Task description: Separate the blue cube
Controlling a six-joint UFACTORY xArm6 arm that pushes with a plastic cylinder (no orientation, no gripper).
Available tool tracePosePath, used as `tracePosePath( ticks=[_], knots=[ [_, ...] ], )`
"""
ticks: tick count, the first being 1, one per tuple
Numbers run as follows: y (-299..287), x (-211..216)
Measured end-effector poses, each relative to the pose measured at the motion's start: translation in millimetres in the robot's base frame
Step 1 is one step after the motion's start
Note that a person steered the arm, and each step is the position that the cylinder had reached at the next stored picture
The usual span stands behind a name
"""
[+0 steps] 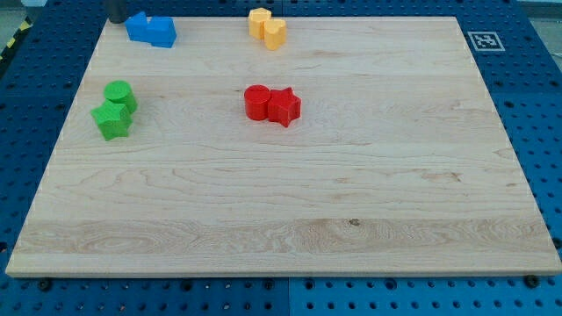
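Wooden counter (pixel 290 219) lies bare along the view's bottom. Further up, a green star block (pixel 111 121) touches a green cylinder (pixel 118 94) at the view's left, while a red cylinder (pixel 257 102) touches a red star block (pixel 284 107) near the middle. At the top, two yellow blocks (pixel 268 27) touch, and the blue cube (pixel 138 26) presses against another blue block (pixel 162 32). My tip (pixel 118 19), a bare rod with no hand, sits just left of that other blue block.

Lab: blue pegboard bench (pixel 527 114)
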State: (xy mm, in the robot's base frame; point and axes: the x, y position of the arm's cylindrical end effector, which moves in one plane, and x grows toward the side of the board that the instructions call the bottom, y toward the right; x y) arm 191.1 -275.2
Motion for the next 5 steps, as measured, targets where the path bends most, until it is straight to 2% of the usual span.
tracePosePath(
  ticks=[2, 4, 5],
  knots=[
    [73.7, 0.9],
    [86.5, 4.0],
    [87.1, 19.4]
  ],
)
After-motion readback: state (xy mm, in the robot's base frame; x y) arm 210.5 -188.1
